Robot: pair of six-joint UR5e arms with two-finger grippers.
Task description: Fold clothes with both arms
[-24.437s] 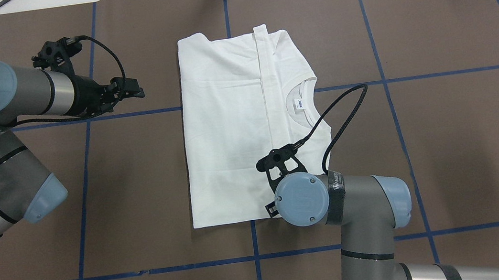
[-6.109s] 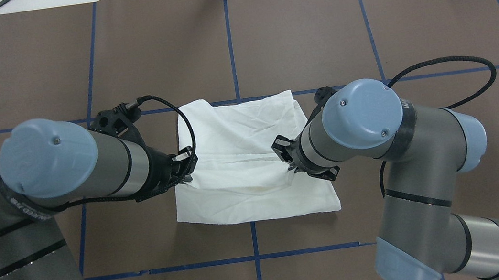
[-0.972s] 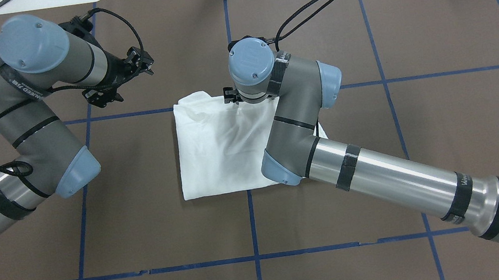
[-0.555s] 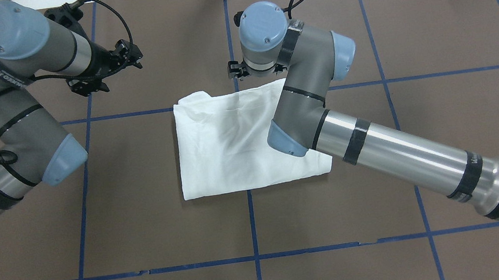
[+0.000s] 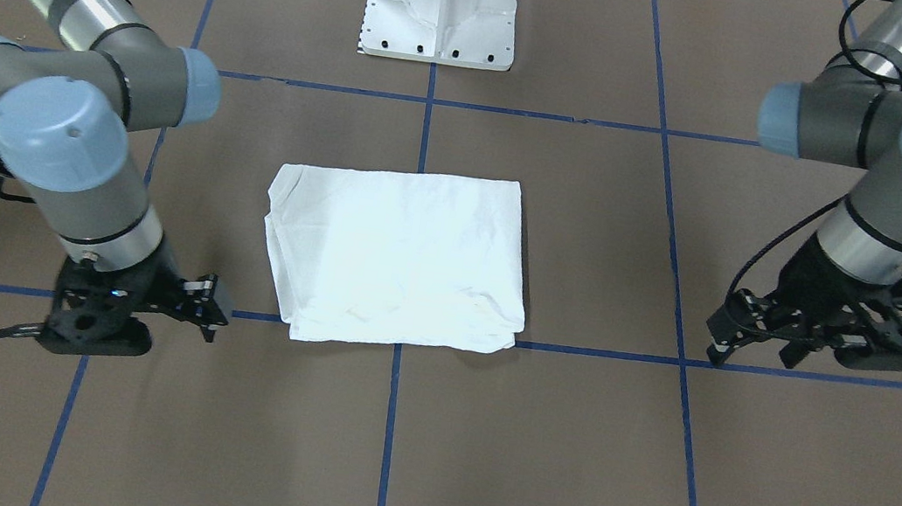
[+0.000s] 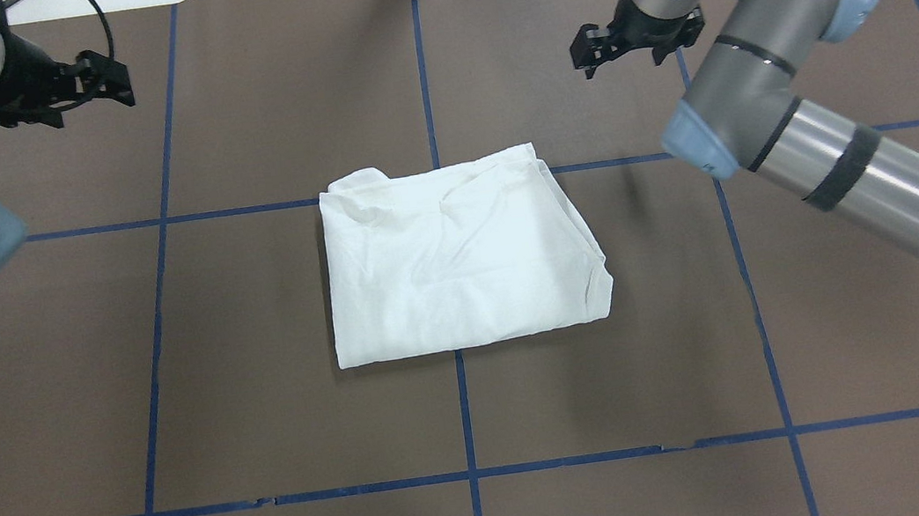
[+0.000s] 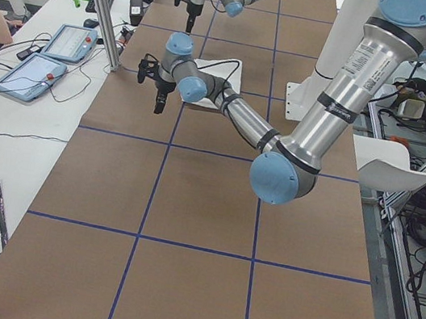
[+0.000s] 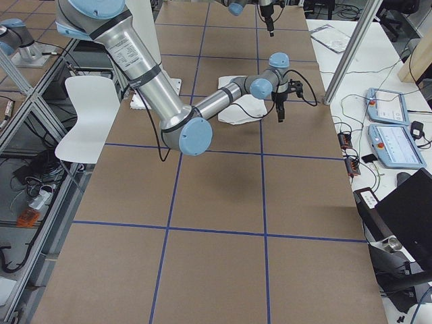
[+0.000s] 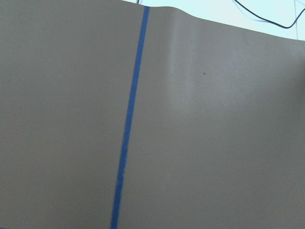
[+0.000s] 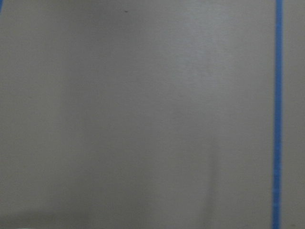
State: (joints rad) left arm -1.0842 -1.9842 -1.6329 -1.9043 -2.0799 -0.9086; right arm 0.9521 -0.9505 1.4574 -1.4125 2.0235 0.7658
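Counting: one white T-shirt, two arms, two grippers, one white pedestal base, one brown worktop with a blue tape grid.

Left gripper on the left arm: jaws spread, nothing between them, touching nothing. It hangs above bare worktop.

Right gripper on the right arm: jaws spread too, empty. It sits low over the worktop by a blue tape line; it does not touch the surface.

In the overhead view both show the same: left gripper and right gripper have parted jaws with no cloth in them.

The T-shirt lies flat on the worktop, folded to a rough rectangle and wrinkled, with bunched layers at one corner. It sits between the two sets of jaws and touches neither. It is nearer the right jaws than the left jaws, and on the robot's side of both. Neither set of jaws is over the cloth.

The side views show the grippers too small to judge. Each wrist camera shows mostly brown worktop and blue tape.
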